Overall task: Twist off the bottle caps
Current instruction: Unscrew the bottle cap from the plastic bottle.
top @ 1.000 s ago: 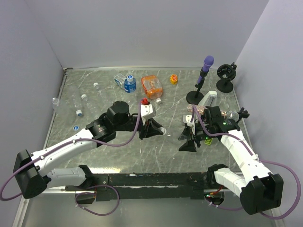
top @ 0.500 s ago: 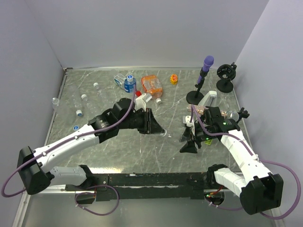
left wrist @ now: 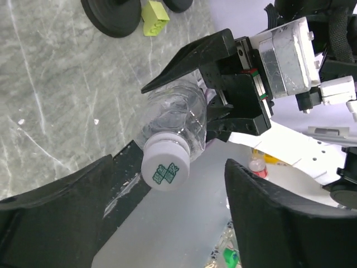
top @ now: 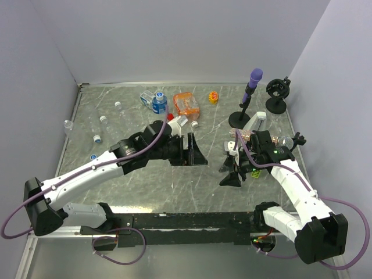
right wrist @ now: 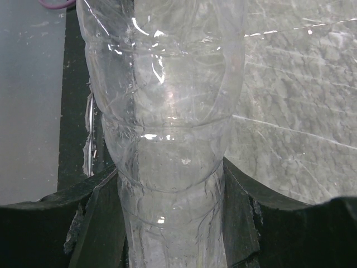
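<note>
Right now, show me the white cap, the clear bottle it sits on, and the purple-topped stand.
white cap (left wrist: 164, 170), left wrist view, on its printed top face.
clear bottle (right wrist: 167, 139), right wrist view, middle of its body.
purple-topped stand (top: 256, 75), top external view, on its purple head.

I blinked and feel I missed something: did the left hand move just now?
Yes. The left hand shifted slightly right and back, nearer the purple-topped stand.
</note>
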Controlling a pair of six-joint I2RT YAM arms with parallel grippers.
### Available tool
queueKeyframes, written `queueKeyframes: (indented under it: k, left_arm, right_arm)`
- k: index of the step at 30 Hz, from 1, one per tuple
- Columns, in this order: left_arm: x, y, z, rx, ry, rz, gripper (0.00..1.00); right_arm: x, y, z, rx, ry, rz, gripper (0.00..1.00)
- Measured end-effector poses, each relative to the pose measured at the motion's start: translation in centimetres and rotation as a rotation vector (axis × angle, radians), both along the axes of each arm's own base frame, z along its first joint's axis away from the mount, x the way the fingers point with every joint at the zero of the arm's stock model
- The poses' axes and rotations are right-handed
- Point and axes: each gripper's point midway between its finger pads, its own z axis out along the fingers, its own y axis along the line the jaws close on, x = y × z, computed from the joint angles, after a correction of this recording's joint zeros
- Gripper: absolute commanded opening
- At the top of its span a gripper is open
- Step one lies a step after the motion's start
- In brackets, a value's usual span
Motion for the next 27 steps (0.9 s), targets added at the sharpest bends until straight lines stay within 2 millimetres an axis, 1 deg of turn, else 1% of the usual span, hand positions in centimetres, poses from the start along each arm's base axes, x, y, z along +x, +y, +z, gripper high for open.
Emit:
queueKeyframes:
  k: [2,4,5,6,8,11,13,15,18,23,27]
  left_arm:
    - [0.2,0.3,0.2,0.006,-0.034,0.002,0.92]
    - [0.4,1.0,0.9,0.011,-0.1,0.0,0.95]
    - [0.5,1.5,1.4,0.01,-0.156,0.0,0.99]
    - [0.5,2.0,2.1,0.001,-0.204,-0.001,0.97]
    - [0.3,3.4,3.7,-0.032,-0.316,0.004,0.97]
    - [-0.6,6.1,6.2,-0.135,-0.518,0.021,0.97]
    - [-1.0,7.4,6.9,-0.187,-0.621,0.034,0.97]
    - [-1.4,8.4,7.1,-0.227,-0.728,0.038,0.96]
    - [-1.9,8.8,6.5,-0.232,-0.852,-0.006,0.96]
    - [-2.9,8.4,5.6,-0.171,-1.05,-0.169,0.97]
    - [-2.9,7.8,4.4,-0.104,-1.135,-0.277,0.97]
  right_arm:
    - [0.0,0.0,0.0,0.0,-0.002,0.0,0.13]
    - [0.1,0.0,0.0,0.001,-0.004,0.0,0.13]
    - [0.1,0.0,0.0,0.001,-0.005,0.0,0.13]
    - [0.1,0.0,0.0,0.001,-0.005,0.0,0.13]
    - [0.1,0.0,0.0,0.001,-0.006,0.0,0.13]
    - [0.1,0.0,0.0,0.001,-0.008,0.002,0.13]
    - [0.1,0.0,0.0,0.002,-0.011,0.003,0.13]
    - [0.1,0.0,0.0,0.002,-0.016,0.006,0.13]
    - [0.1,0.0,0.0,0.002,-0.023,0.01,0.13]
    - [0.1,0.1,0.1,0.005,-0.034,0.018,0.13]
    - [0.1,0.0,0.0,0.004,-0.04,0.023,0.13]
